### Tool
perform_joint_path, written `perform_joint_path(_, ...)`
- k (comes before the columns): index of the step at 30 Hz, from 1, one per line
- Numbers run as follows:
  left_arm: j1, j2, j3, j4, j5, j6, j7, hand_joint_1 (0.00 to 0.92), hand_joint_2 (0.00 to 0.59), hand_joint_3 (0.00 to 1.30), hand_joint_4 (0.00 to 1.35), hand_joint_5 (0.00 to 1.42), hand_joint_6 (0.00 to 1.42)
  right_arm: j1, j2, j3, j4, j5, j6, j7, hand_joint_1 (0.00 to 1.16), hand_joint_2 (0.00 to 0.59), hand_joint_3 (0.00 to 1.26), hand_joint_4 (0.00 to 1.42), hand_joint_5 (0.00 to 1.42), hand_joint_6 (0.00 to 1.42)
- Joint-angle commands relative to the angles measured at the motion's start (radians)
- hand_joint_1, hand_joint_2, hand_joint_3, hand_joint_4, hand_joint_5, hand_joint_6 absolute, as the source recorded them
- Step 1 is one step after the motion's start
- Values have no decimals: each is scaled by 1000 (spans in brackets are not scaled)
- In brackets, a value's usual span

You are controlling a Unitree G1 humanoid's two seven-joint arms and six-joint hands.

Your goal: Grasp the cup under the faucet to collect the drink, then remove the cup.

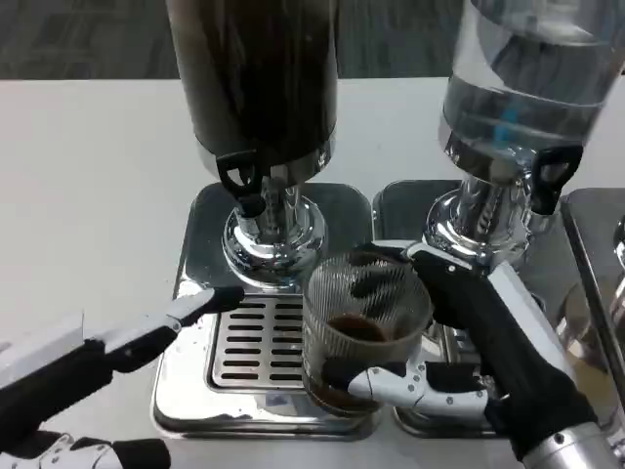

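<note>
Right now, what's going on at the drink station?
The right robot hand grips a ribbed clear cup with a little dark drink in its bottom, over the drip tray, just right of the dark dispenser's faucet. The left robot hand reaches in from the left, fingertips at the tray's edge, holding nothing. A clear-liquid dispenser stands to the right.

left robot hand point(107, 352): white-black fingers | right robot hand point(459, 342): black back, white fingers

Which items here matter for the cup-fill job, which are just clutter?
Job:
cup, some dark drink inside, held by right hand
dark dispenser and its faucet
drip tray
left hand, fingertip at the tray

Not in play:
clear dispenser
</note>
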Motion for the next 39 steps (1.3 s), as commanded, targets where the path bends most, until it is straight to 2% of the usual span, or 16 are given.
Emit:
perform_joint_path(1,14,22,16,-13,-17,3,-11,0,89,12,0,0,54,0,3,-4,-41,22,-6,2,784,279,409,521,663,838)
perform_joint_path(21,56,18,38,-46,-20,11,-13,0,87,15,0,0,42,35,-1,-6,-64,29,-9,3,785,285,410,521,663,838)
perform_joint_path(39,48,20,39,-46,-15,1,-15,0,87,15,0,0,42,43,-4,-19,-75,41,-6,12,782,293,410,521,671,838)
